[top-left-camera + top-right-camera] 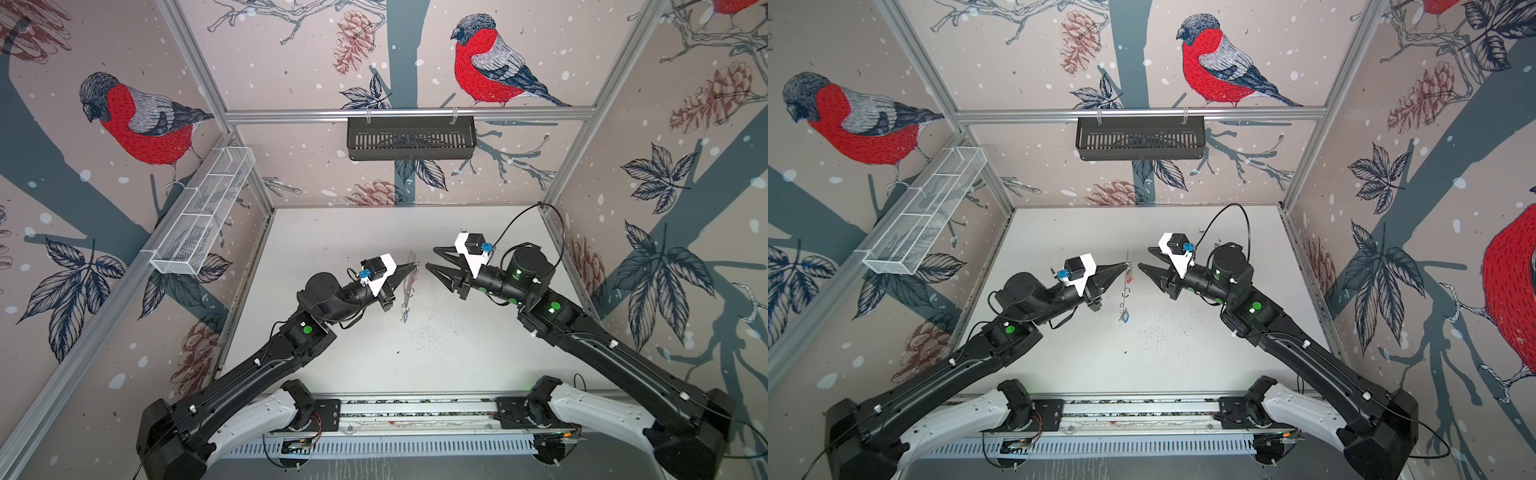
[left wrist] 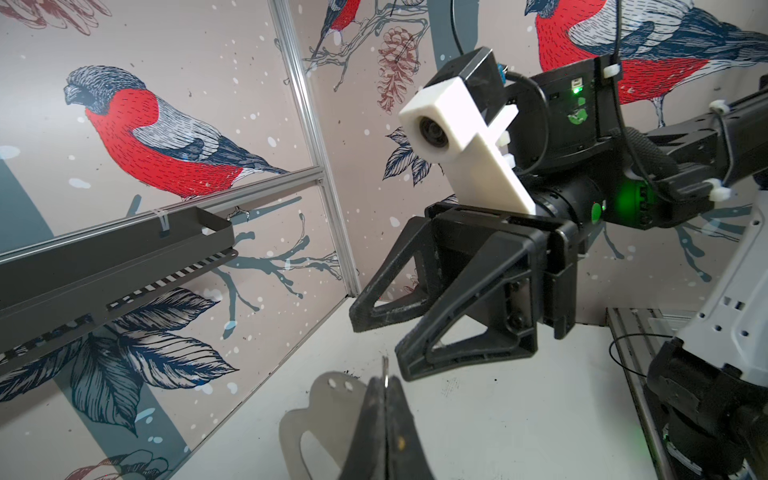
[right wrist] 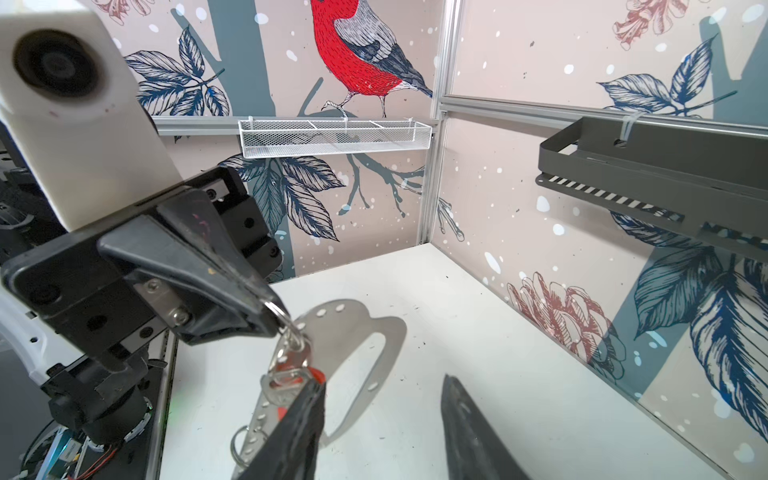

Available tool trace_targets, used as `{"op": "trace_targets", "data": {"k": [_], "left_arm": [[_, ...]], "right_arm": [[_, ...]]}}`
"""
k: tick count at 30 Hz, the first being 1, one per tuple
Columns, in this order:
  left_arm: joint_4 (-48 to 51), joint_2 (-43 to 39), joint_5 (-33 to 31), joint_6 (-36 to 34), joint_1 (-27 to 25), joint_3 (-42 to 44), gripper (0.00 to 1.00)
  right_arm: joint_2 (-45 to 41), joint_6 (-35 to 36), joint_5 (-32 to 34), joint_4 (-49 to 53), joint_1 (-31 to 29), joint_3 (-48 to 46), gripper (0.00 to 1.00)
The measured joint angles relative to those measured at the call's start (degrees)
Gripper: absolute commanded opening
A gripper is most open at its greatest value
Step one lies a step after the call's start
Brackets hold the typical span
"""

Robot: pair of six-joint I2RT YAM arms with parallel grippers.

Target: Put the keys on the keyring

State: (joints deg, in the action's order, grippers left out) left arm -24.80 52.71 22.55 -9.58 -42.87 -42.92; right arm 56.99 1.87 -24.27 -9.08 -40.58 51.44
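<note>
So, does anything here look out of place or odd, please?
The flat grey see-through D-shaped plate hangs edge-up, held by a small metal ring pinched in the shut left gripper; dark specks litter the white table.

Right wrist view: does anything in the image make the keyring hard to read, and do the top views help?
Right wrist view: the keyring is in focus, but the close fingers of the right hand are dark and blurred. Both top views: only a thin edge-on sliver, too small for detail.
</note>
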Motion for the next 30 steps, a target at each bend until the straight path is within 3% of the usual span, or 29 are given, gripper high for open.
{"op": "trace_targets", "data": {"k": [10,30], "left_arm": [[7.0,3.8,13.9,-4.4,5.4,-8.8,0.00],[12.1,10.3,36.0,-6.9,13.9,-18.3,0.00]], "right_arm": [[-0.3,-0.2,-3.6,0.1,3.5,-1.3,0.59],[1.4,-2.3,-21.1,-3.8,11.0,-3.7,0.83]]}}
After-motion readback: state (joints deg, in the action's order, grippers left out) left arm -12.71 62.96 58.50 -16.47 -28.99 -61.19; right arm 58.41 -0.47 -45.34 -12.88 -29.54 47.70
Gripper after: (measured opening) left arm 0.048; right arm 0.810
